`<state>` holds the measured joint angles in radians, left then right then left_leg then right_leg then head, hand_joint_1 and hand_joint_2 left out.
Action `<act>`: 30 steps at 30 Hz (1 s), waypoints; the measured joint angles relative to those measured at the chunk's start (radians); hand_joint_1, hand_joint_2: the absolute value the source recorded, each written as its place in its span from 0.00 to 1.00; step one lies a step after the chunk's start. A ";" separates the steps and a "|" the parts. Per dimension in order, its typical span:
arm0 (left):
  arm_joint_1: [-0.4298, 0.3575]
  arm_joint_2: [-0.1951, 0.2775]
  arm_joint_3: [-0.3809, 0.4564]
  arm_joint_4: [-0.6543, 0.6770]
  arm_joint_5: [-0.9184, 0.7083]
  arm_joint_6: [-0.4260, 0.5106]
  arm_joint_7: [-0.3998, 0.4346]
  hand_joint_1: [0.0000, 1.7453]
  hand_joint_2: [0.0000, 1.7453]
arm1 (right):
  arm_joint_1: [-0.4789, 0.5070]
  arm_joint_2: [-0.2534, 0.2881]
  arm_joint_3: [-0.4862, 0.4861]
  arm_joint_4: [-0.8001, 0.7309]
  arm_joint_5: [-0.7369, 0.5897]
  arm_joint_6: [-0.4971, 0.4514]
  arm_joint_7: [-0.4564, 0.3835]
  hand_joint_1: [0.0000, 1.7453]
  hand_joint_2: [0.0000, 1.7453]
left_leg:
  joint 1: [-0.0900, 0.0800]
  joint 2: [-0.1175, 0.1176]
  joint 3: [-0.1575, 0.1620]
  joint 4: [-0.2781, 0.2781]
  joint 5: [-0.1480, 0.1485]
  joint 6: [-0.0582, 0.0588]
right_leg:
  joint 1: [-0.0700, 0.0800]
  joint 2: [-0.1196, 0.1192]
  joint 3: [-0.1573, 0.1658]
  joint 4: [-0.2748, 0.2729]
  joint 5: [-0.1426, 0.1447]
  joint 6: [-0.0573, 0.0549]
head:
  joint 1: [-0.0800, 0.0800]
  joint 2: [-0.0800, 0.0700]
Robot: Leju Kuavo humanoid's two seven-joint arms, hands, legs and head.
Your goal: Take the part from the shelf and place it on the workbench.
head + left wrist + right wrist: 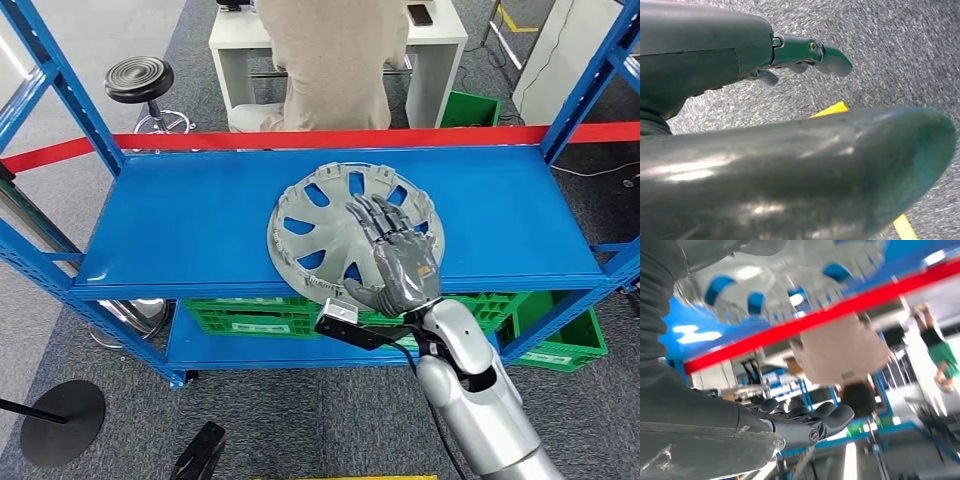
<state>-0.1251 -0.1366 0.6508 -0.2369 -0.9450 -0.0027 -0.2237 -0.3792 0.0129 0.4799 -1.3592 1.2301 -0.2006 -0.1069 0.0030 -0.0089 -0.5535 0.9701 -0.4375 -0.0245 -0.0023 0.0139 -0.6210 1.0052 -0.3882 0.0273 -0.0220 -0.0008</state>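
Hovering robot hand (394,258), round slotted part (317,232)

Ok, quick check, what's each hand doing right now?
Left hand: hangs over the floor, fingers extended, holding nothing; open.
Right hand: fingers spread above the grey wheel cover on the blue shelf, not gripping it; open.

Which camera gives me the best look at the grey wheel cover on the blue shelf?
The head view: the whole wheel cover lies flat on the blue shelf, with the right hand over its near side. The right wrist view catches just a blurred part of the cover. The left wrist view faces the carpet.
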 joint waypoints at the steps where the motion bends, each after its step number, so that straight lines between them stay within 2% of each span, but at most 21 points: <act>1: -0.002 -0.001 0.000 0.000 -0.006 -0.001 0.003 0.00 0.00 | -0.010 0.004 0.000 0.039 0.003 -0.001 0.001 0.00 1.00 | 0.000 0.000 0.000 0.000 0.000 0.000 | 0.000 0.000 0.000 0.000 0.000 0.000 | 0.000 0.000; 14: -0.028 -0.015 -0.005 0.000 -0.064 -0.023 0.038 0.00 0.00 | -0.140 0.092 0.000 0.619 0.045 -0.035 0.022 0.00 1.00 | 0.000 0.000 0.000 0.000 0.001 0.000 | 0.000 0.000 0.000 0.000 0.001 0.000 | 0.000 0.000; 20: -0.045 -0.026 -0.010 0.000 -0.082 -0.027 0.053 0.00 0.00 | -0.209 0.128 -0.001 0.789 0.061 -0.021 0.050 0.00 1.00 | 0.000 0.001 0.004 0.000 0.000 0.000 | 0.000 0.002 0.003 0.000 0.000 0.000 | 0.000 0.000; 26: -0.050 -0.027 -0.012 0.000 -0.095 -0.033 0.058 0.00 0.00 | -0.264 0.146 -0.005 0.895 0.064 0.061 0.060 0.00 1.00 | 0.000 0.005 0.021 0.000 -0.009 0.002 | 0.001 0.007 0.018 -0.001 -0.005 -0.001 | 0.000 0.000; 30: -0.050 -0.027 -0.012 0.000 -0.096 -0.033 0.059 0.00 0.00 | -0.282 0.149 -0.012 0.928 0.064 0.089 0.059 1.00 1.00 | 0.000 0.005 0.027 0.000 -0.011 0.004 | 0.001 0.007 0.025 -0.002 -0.009 -0.003 | 0.000 0.000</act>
<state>-0.1754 -0.1640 0.6388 -0.2369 -1.0413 -0.0355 -0.1644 -0.6610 0.1620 0.4675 -0.4315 1.2940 -0.1114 -0.0475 0.0031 -0.0035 -0.5267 0.9699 -0.4484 -0.0209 -0.0014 0.0214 -0.5964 1.0035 -0.3969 0.0246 -0.0218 -0.0008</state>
